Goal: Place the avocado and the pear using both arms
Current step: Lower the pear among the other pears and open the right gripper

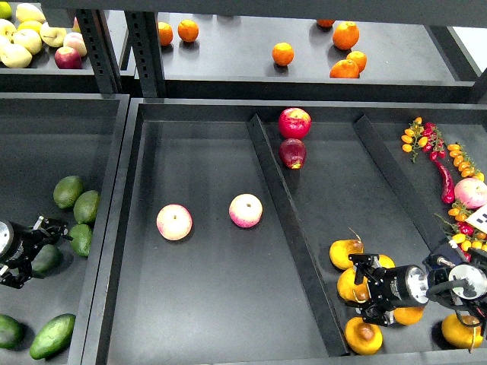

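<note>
Two grippers work at opposite sides. Our left gripper (57,230) sits among the avocados in the left bin, fingers apart, with one avocado (80,239) just beyond its tips and another (46,259) beside it. Our right gripper (365,289) is low over the pears in the right tray, fingers spread around one pear (352,286); we cannot tell whether they touch it.

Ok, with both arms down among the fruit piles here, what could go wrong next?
1. The right pincer sits inside a tight cluster of pears; closing could nudge neighbours or pinch two at once.
2. The left pincer is between several avocados; their smooth skins may slip or roll away.
3. Both pincers look dark and partly hidden, so grip is hard to confirm.
</note>
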